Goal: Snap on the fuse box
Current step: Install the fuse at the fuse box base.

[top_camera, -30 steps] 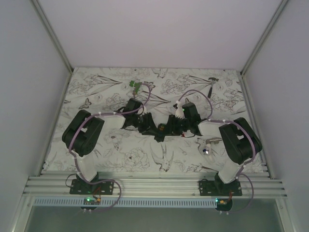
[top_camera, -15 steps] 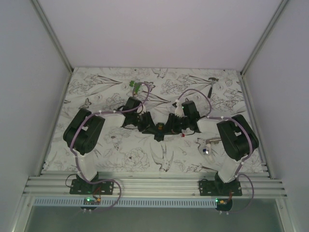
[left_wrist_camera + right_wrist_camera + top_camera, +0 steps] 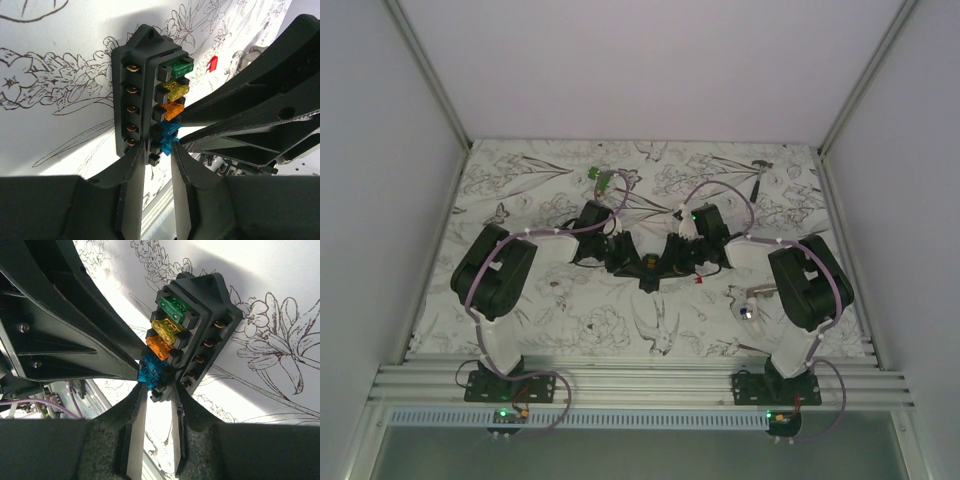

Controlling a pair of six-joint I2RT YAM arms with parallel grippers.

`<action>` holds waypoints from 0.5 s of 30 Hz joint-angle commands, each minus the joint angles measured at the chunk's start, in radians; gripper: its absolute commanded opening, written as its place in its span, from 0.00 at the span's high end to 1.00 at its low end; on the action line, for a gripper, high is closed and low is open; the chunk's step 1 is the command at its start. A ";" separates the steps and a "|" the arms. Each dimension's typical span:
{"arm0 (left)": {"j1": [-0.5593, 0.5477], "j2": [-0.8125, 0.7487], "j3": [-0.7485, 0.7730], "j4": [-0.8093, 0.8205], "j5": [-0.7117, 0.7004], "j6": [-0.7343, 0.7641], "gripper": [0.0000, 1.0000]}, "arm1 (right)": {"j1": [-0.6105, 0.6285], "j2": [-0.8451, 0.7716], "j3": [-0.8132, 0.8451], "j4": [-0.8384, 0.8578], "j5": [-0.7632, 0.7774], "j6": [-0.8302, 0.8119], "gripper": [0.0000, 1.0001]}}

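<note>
The left gripper (image 3: 157, 155) and right gripper (image 3: 156, 395) both pinched the blue-fuse end of the fuse box (image 3: 145, 95), apparently bracing it for snapping.

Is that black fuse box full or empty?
Mostly filled: green, yellow, orange and blue fuses sit in the fuse box. Nearest slot unclear.

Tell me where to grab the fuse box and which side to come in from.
Take the fuse box by its narrow end beside the blue fuse, coming in from its long side, across its width, as the left pincer does. Coloured fuses stand proud of the top face and brass terminals line one side, so that end looks the safest plastic to clamp.
</note>
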 commanded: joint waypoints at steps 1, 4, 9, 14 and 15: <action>-0.048 0.052 -0.058 -0.112 -0.043 0.063 0.82 | 0.071 0.075 -0.003 -0.070 0.193 -0.073 0.82; -0.056 0.044 -0.062 -0.134 -0.055 0.089 0.84 | 0.088 0.080 0.006 -0.104 0.227 -0.091 0.83; -0.062 0.045 -0.070 -0.170 -0.089 0.112 0.86 | 0.104 0.088 0.011 -0.121 0.254 -0.098 0.85; -0.062 0.070 -0.070 -0.179 -0.099 0.104 0.91 | 0.118 0.111 0.035 -0.148 0.293 -0.098 0.86; -0.062 0.074 -0.070 -0.184 -0.104 0.104 0.91 | 0.121 0.113 0.038 -0.155 0.303 -0.098 0.87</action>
